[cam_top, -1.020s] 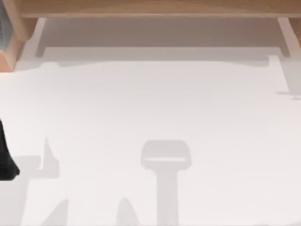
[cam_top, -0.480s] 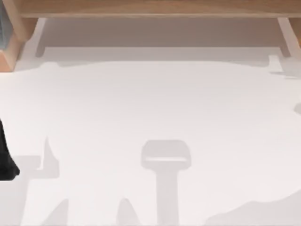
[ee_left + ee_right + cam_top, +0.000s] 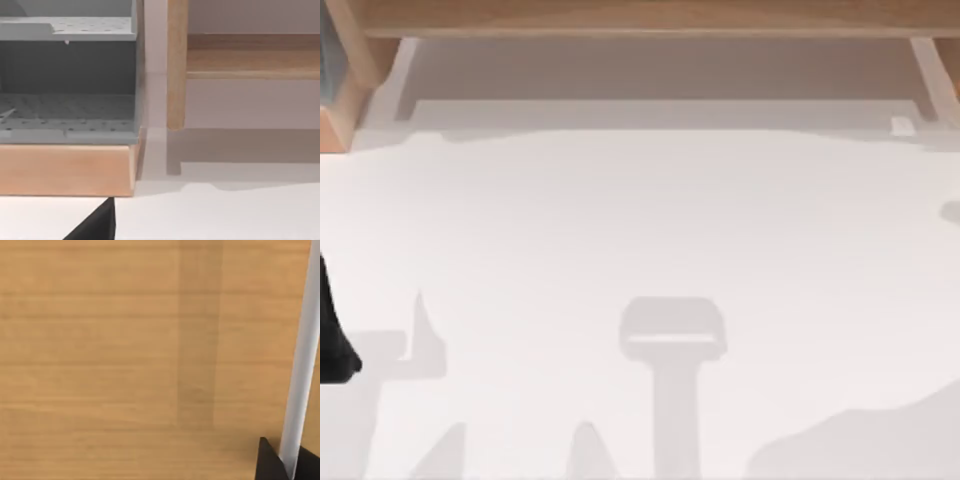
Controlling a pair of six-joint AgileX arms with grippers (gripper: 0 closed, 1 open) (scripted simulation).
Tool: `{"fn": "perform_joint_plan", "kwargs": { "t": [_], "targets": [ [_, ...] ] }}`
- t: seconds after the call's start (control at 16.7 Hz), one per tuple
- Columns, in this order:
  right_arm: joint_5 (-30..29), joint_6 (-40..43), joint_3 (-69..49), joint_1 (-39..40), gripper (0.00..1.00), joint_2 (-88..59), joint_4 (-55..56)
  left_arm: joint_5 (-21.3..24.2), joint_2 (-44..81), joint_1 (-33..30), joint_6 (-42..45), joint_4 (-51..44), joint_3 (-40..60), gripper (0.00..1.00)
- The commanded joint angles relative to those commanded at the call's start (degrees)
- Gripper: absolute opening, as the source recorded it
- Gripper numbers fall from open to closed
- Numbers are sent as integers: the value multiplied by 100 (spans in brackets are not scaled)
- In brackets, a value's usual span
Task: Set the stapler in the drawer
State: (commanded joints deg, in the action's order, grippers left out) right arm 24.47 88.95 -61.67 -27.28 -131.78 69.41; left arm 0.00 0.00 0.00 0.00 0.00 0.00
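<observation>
- A broad grey shadow (image 3: pixel 860 445) is spreading over the top view's lower right corner of the plain white table (image 3: pixel 640 220), where a second ago the surface was bare; judging by this, my right arm is swinging in overhead.
- The right gripper (image 3: pixel 280 465) is hanging close against a light wooden panel (image 3: pixel 100 350), beside one pale grey bar (image 3: pixel 300 355); this is probably the approach to the drawer front.
- The dark left arm (image 3: pixel 332 340) is sitting parked at the table's left edge, unmoved.
- Whether either gripper is open, closed or carrying anything cannot be told.
- Where the small blue stapler is lying cannot be told either.
- Counting: two arms, one grey rack with two perforated shelves (image 3: pixel 70 107) on a wooden base, one upright wooden post (image 3: pixel 176 65).
</observation>
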Motion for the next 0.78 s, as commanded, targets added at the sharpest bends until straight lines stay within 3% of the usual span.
{"fn": "perform_joint_plan", "kwargs": {
  "t": [0.3,0.6,0.78],
  "targets": [
    [-201,-5,-948,197,0,-364,-491,0,0,0,0,0,0,100],
    [-234,-9,-1025,230,0,-418,-565,0,0,0,0,0,0,100],
    [-234,-9,-1025,230,23,-418,-565,0,0,0,0,0,0,100]
  ]
}}
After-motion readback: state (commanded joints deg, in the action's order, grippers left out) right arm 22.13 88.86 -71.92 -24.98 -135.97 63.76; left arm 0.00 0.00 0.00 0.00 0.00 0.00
